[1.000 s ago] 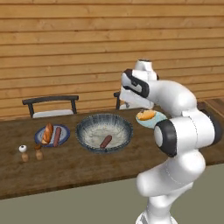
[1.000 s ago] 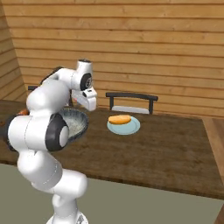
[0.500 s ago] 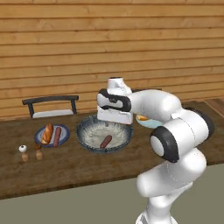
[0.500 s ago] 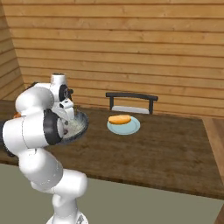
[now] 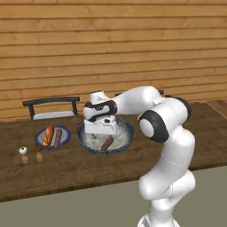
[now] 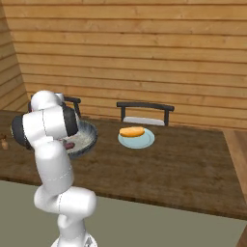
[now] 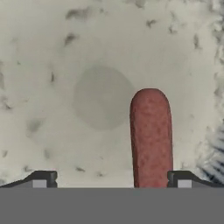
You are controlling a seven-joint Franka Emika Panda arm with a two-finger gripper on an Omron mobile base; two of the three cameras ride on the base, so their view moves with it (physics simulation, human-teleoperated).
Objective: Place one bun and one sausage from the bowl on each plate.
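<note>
In the left base view you see the fingers (image 5: 101, 131) hanging over the bowl (image 5: 125, 141), which sits mid-desk (image 5: 66, 170). One sausage (image 5: 107, 143) lies inside that bowl, just in front of the hand. To the bowl's left, the blue-rimmed plate (image 5: 64, 133) carries a bun (image 5: 48, 135) and a second sausage (image 5: 57, 138) side by side. Two small shakers (image 5: 31, 154) stand well back from the desk's front edge, left of that plate.

From the right base view, your arm covers most of the bowl; the pale teal plate (image 6: 145, 141) sits apart to its right with a bun (image 6: 131, 131) on it, in front of a dark chair (image 6: 144, 112).

In the hand view your fingers (image 7: 110, 178) stand spread wide, pinching nothing. The sausage lies on the bowl's speckled floor, beside the right fingertip (image 7: 183, 178)
</note>
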